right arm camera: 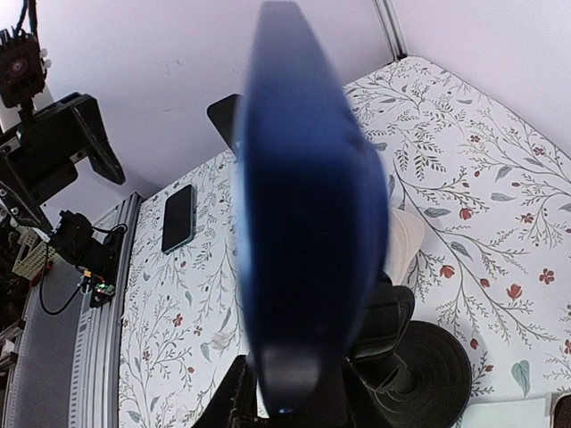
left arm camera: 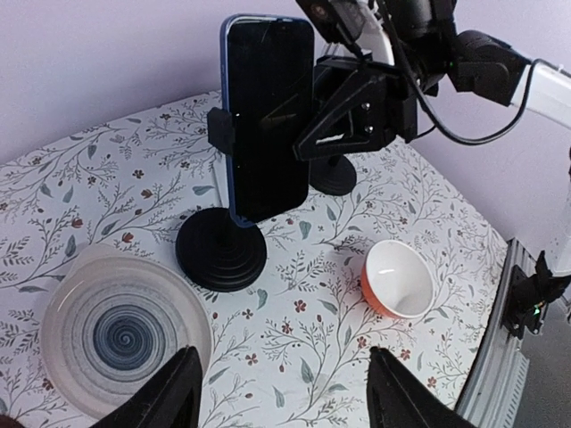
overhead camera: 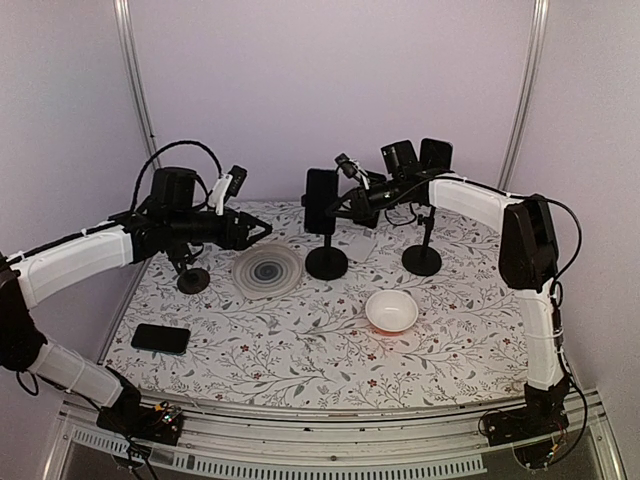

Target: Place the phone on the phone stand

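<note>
A dark blue phone (overhead camera: 321, 200) stands upright in the clamp of a black phone stand (overhead camera: 326, 262) at the table's middle back. In the left wrist view the phone (left arm camera: 266, 116) faces me, with the stand's clips on its sides. My right gripper (overhead camera: 342, 205) reaches in from the right, its fingers closed on the phone's right edge. In the right wrist view the phone (right arm camera: 308, 223) fills the frame edge-on between my fingers (right arm camera: 236, 401). My left gripper (overhead camera: 262, 232) is open and empty, hovering above the plate; its fingertips (left arm camera: 174, 397) frame bare tablecloth.
A second black phone (overhead camera: 160, 338) lies flat at the front left. A grey spiral plate (overhead camera: 268, 270) sits left of the stand, and an orange-and-white bowl (overhead camera: 391, 311) to its right front. Two more black stands (overhead camera: 422, 255) (overhead camera: 192, 278) flank the scene.
</note>
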Robot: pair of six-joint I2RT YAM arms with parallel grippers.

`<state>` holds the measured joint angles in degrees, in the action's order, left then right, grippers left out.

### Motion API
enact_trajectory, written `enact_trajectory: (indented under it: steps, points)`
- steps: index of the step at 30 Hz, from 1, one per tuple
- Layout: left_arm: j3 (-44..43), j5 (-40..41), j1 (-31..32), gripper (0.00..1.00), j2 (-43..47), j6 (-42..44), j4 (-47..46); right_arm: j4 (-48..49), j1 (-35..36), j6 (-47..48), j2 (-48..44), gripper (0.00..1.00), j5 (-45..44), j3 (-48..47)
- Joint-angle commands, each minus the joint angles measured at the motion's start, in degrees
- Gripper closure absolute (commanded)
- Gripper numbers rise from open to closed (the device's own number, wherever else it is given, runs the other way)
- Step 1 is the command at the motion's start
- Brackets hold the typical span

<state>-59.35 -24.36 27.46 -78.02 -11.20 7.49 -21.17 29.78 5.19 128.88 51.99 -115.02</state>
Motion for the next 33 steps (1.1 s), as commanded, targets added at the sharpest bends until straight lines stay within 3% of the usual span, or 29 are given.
enact_trajectory:
  steps: [1,13,15,20,22,26,33]
  points:
    - [2.72,2.69,-0.42,0.35,2.79,-2.76,-1.66,5.87,0.03,-1.43,2.72,0.99,2.76,-7.29]
    - [5.53,18.32,-0.47,0.30,7.14,-9.46,3.54,7.93,0.06,-4.29,10.16,0.91,0.18,-13.21]
    - [5.91,20.86,-0.49,0.30,7.49,-10.08,4.03,7.90,-0.05,-4.48,10.55,0.83,0.14,-13.12]
    - [7.67,26.43,-0.65,0.29,8.13,-14.17,4.04,6.18,-0.40,-4.93,8.94,0.44,1.42,-12.59]
    - [8.01,29.35,-0.66,0.28,8.39,-16.81,5.34,5.05,-0.64,-4.93,6.52,0.33,0.61,-10.78]
    - [7.83,36.39,-1.04,0.25,9.11,-20.75,9.43,4.16,-0.86,-4.54,-0.72,0.21,-0.80,-4.79]
    - [9.08,43.21,-3.49,0.19,10.98,-22.83,10.85,2.77,-0.92,-3.52,-4.57,0.13,-4.16,1.99]
